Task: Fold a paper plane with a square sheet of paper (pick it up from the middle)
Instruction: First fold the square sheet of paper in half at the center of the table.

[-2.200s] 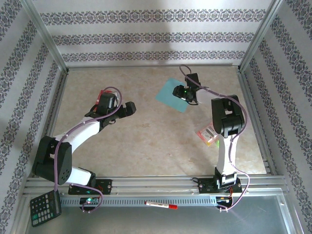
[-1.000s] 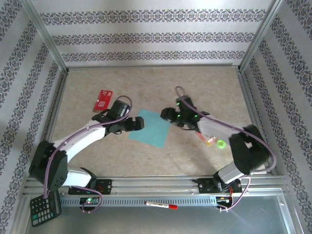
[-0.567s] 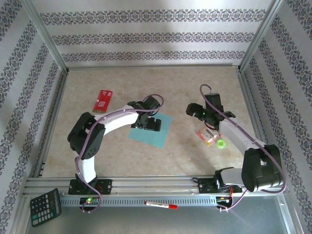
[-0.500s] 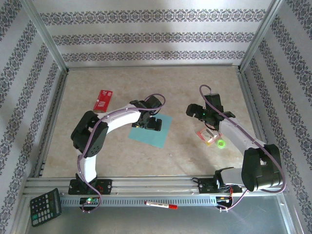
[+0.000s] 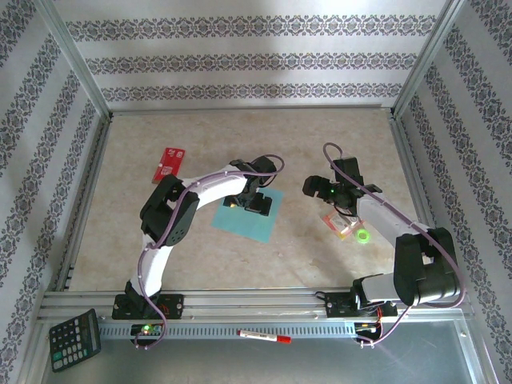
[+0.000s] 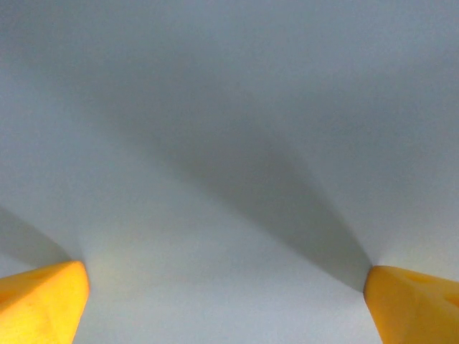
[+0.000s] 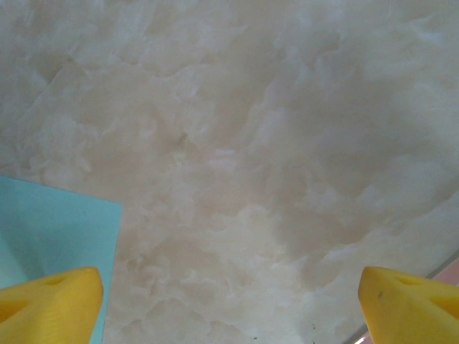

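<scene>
**Top external.** Item: the square sheet of paper (image 5: 246, 224), lying flat and unfolded on the worktop (image 5: 200, 144).
- Left pincer (image 5: 258, 202): directly over the sheet, about at its centre.
- Right pincer (image 5: 314, 187): beside the sheet's right edge, apart from it.
- Red packet (image 5: 169, 163): well off to the sheet's far left.

**Left wrist.** The sheet (image 6: 229, 143) lies beneath. The left pincer (image 6: 226, 304) is spread wide, with its tips at or just above the paper and nothing pinched.

**Right wrist.** The right pincer (image 7: 229, 304) is spread wide and empty over bare worktop (image 7: 272, 129). One corner of the sheet (image 7: 50, 229) lies by one of its tips.

**Handling note (judgement).** The step in hand is the middle pick-up. The left pincer would do best to stay over the sheet's centre and press both tips lightly. It should then draw them together slowly so the paper buckles into a ridge. A hard press would likely skid the thin sheet.
</scene>
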Robot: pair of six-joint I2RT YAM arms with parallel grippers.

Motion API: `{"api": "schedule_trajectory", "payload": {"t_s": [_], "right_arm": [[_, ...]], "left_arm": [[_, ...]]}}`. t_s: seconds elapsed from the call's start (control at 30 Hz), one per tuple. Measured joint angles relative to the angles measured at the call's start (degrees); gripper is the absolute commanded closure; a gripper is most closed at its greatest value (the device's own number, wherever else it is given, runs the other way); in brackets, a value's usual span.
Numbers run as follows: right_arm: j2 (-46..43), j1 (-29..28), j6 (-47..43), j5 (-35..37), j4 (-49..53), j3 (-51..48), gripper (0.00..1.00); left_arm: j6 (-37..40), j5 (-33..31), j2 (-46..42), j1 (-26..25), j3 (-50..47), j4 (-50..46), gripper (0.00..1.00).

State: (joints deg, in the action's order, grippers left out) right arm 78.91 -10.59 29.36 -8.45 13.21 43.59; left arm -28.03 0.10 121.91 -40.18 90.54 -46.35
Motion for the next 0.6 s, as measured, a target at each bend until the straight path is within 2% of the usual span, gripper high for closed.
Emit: {"api": "schedule_trajectory", "payload": {"t_s": [0.27, 0.6], "right_arm": [[0.79, 0.00, 0.07, -1.09, -0.81, -1.05, 0.08], [1.03, 0.00, 0.33, -1.49, -1.42, -2.21, 0.08]], "left_arm": [[-0.02, -0.15, 0.11, -0.28, 0.09, -0.13, 0.03], [-0.02, 0.33, 0.13, -0.33, 0.00, 0.28, 0.11]]}}
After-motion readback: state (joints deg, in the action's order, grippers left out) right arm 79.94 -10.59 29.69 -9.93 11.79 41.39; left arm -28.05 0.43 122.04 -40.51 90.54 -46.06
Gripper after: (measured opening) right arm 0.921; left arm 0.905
